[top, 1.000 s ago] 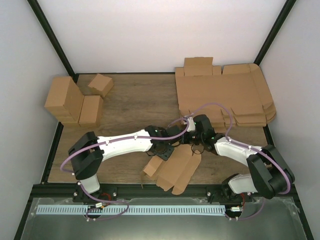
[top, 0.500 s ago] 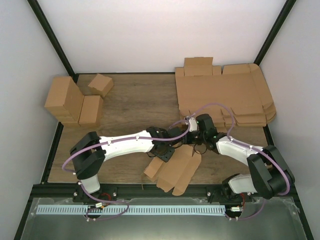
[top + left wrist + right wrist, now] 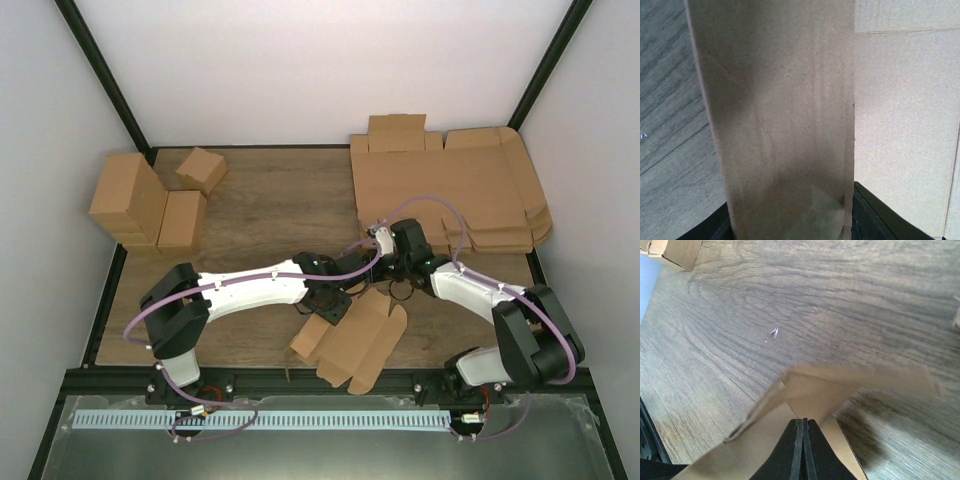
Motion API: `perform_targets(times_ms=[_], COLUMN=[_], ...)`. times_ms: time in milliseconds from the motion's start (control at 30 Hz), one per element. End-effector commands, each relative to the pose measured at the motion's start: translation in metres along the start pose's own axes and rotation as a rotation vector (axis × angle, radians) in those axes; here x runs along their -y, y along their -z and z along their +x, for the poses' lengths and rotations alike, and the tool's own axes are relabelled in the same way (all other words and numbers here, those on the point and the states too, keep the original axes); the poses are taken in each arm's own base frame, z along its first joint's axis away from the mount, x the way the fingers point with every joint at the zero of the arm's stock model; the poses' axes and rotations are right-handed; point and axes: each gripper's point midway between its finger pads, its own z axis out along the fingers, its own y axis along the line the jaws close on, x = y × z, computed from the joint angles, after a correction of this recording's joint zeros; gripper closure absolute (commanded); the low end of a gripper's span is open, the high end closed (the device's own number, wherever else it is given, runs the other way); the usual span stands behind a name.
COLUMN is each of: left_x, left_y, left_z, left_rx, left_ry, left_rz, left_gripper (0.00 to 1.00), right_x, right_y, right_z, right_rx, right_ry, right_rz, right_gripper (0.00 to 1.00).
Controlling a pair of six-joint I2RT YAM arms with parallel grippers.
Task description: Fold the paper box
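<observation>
At the far left of the desk (image 3: 270, 200) stands a group of folded boxes (image 3: 140, 205). The left tool (image 3: 325, 303) has its jaws partly spread and clamped across an upright panel of the paper box (image 3: 358, 342), with a finger (image 3: 870, 215) at each edge. The paper box lies partly folded near the front edge, centre. The right tool (image 3: 386, 278) is fully closed, its tips at a raised flap; contact cannot be confirmed. A pile of flat sheets (image 3: 450, 190) lies at the far right.

- wooden table (image 3: 270, 200)
- paper box (image 3: 355, 340), partly folded, near the front edge
- flat cardboard sheets (image 3: 450, 190), far right, seemingly stacked
- small cardboard boxes (image 3: 140, 205), far left
</observation>
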Motion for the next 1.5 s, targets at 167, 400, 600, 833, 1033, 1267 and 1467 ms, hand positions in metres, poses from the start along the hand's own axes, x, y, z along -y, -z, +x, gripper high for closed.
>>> perform_targets(times_ms=[167, 400, 600, 833, 1033, 1267, 1467], left_x=[0.012, 0.014, 0.017, 0.015, 0.011, 0.015, 0.020], left_y=[0.015, 0.020, 0.021, 0.015, 0.012, 0.013, 0.020], left_z=[-0.009, -0.010, -0.013, -0.008, -0.004, -0.004, -0.008], left_rx=[0.035, 0.049, 0.061, 0.047, 0.041, 0.048, 0.060], left_ry=[-0.030, -0.034, -0.035, -0.039, -0.039, -0.043, -0.048], left_rz=[0.056, 0.068, 0.089, 0.078, 0.066, 0.092, 0.123], left_gripper=[0.53, 0.53, 0.53, 0.53, 0.53, 0.51, 0.44], right_x=[-0.004, -0.003, -0.024, -0.040, -0.021, -0.008, -0.009], right_y=[0.000, -0.003, 0.000, 0.006, 0.007, 0.013, 0.009], right_z=[-0.014, 0.000, 0.009, 0.019, 0.024, 0.013, 0.003], right_rx=[-0.068, -0.126, -0.155, -0.190, -0.196, -0.083, -0.036], right_ry=[0.100, 0.075, 0.056, 0.027, 0.000, 0.005, -0.011], right_rz=[0.015, -0.005, -0.131, -0.228, -0.103, -0.009, -0.023], right_gripper=[0.99, 0.99, 0.99, 0.99, 0.98, 0.91, 0.91])
